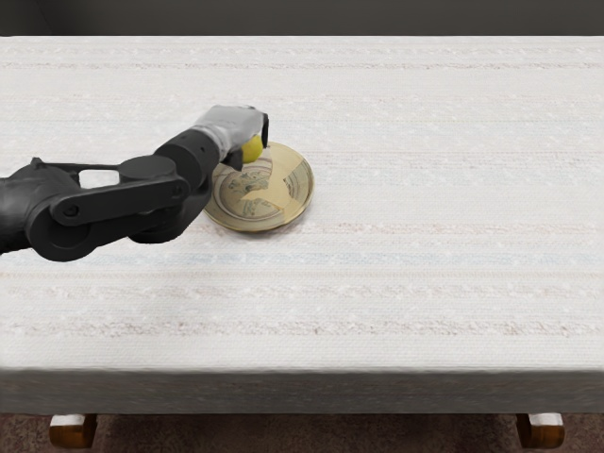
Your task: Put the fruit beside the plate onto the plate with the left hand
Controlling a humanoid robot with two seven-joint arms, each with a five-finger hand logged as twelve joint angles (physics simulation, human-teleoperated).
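Fruit [252, 148], yellow, sits under our left hand [231, 130], whose fingers seem curled round it, over the far left rim of the plate [294, 185]. From the fingers, the plate's middle lies just near and right. We cannot tell the long axis.

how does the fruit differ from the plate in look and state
The fruit is small and bright yellow; the plate is much wider, dull gold with a dark pattern. The fruit is mostly hidden by the left robot hand; the plate shows almost whole. The plate lies flat on the table; whether the fruit rests on anything cannot be told. Both are yellowish.
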